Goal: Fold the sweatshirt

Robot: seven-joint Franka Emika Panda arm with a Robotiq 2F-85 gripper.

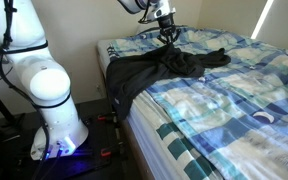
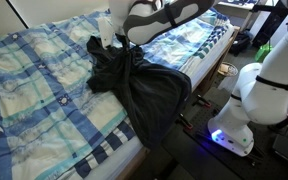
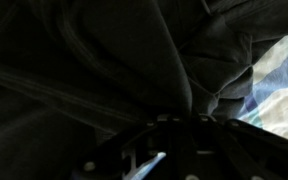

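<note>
Our gripper (image 1: 165,33) is raised above the bed with the sweatshirt (image 1: 149,68) drawn up to it, at the far end of the bed near the wall. The black sweatshirt lies all bunched up on the blue and white bedspread (image 1: 234,90). A big part of it hangs over the side of the bed toward the floor.

The jaws are closed on the dark cloth. The cloth seems to rise in a peak at the gripper, which has a pinch of it.

To do this step well, we think we should lift slowly. We should pull the hanging part up onto the bed first and lay it flat before folding.

In an exterior view the sweatshirt (image 2: 144,95) shows how far it hangs down the side. The wrist view shows only dark folds of the sweatshirt (image 3: 84,60) close up and a bit of bedspread (image 3: 284,70) at the right.
</note>
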